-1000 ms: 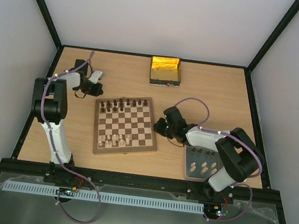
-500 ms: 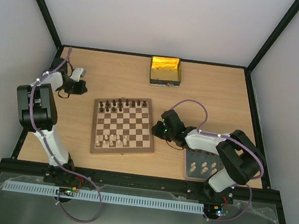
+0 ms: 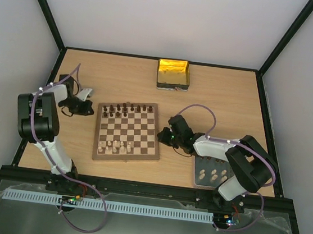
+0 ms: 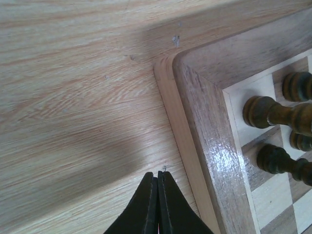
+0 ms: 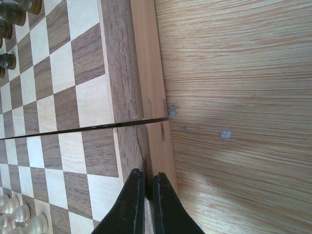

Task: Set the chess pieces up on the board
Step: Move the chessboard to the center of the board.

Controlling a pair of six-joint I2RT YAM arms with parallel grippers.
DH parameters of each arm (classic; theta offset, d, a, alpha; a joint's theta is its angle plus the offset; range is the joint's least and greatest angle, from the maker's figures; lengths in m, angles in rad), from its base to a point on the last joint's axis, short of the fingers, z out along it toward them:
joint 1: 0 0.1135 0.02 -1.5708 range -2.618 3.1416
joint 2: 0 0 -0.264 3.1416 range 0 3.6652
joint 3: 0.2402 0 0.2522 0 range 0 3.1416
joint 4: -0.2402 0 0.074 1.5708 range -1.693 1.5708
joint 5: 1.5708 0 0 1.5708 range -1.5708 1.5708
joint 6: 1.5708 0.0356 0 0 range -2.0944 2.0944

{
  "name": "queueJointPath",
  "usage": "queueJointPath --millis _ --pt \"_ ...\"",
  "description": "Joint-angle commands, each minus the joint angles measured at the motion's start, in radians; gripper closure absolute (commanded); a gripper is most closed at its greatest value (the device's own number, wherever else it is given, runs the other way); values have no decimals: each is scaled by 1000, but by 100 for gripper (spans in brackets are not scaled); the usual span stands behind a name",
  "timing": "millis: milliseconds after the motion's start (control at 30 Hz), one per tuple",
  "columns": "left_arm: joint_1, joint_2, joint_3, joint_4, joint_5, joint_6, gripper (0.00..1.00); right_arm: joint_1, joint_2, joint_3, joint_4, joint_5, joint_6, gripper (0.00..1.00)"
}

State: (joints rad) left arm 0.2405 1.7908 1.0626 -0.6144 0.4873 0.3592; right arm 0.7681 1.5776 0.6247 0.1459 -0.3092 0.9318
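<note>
On the wooden table (image 3: 126,85), seen from above, we find the board (image 3: 127,132) near the middle, a grey tray (image 3: 195,178) at the near right and a yellow tin (image 3: 172,86) at the far edge. Neither arm carries anything. The left gripper (image 4: 158,174) is clenched empty, its tips pressed together over bare table just beside the board's far-left corner. The right gripper (image 5: 145,174) is likewise clenched on nothing, poised over the board's right border close to the seam (image 5: 73,127) that crosses it. We judge the task partly done: dark pieces (image 3: 126,111) line the far rows and pale pieces (image 3: 116,144) stand along the near rows, while more pieces (image 3: 213,173) wait on the tray. We take the main hazard to be contact with the board, since either pair of closed tips, so near the rim, could shove it and topple the crowded figures. A pinch taken off-centre on so small a turned piece could also let it tip or roll. Only the overhead view shows the tray, the tin and both sets of rows at once. Only the wrist views show that the tips are shut, and they alone reveal the seam, the small marks (image 5: 225,133) on the table and the shapes of the corner figures.
</note>
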Motion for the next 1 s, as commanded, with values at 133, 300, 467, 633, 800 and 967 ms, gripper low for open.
queueJointPath --millis 133,300,467,633,800,967 --pt "-9 99 22 -6 19 -4 98 38 78 -92 -257 -45 -26 98" --pt "-41 134 30 2 45 -22 98 38 71 -102 -250 -46 -27 98" --pt "-89 146 35 20 47 -53 98 38 67 -110 -237 -59 -27 98" --pt "-132 139 31 30 28 -66 98 39 46 -135 -240 -59 -31 98" --pt "-136 127 12 30 17 -61 98 40 35 -140 -258 -30 -37 98" --pt "-131 94 -22 22 8 -38 98 39 23 -118 -292 5 -38 98"
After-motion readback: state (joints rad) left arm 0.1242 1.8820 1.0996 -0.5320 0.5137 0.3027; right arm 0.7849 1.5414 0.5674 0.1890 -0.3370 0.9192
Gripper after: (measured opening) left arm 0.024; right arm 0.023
